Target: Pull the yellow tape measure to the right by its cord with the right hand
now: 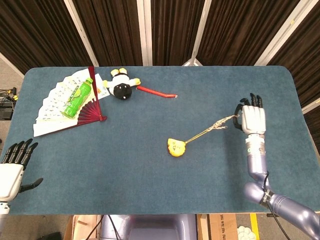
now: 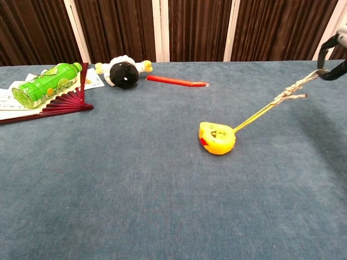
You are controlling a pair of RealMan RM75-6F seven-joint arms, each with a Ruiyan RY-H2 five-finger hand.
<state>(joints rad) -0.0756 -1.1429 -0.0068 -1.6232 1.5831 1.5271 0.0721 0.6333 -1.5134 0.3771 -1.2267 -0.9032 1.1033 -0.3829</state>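
The yellow tape measure (image 1: 176, 148) lies on the blue table a little right of centre; the chest view shows it (image 2: 217, 138) tipped on its side. Its braided cord (image 1: 216, 125) runs taut up and to the right, lifted off the cloth (image 2: 287, 96). My right hand (image 1: 252, 119) pinches the cord's far end near the table's right side; only its dark fingertips (image 2: 332, 49) show at the chest view's right edge. My left hand (image 1: 12, 165) hovers at the front left corner, fingers spread, holding nothing.
At the back left lies an open paper fan (image 1: 55, 102) with a green bottle (image 1: 77, 97) on it. A black-and-white plush toy (image 1: 121, 86) and a red pen (image 1: 156, 92) lie beside it. The table's right edge (image 1: 302, 120) is close to my right hand.
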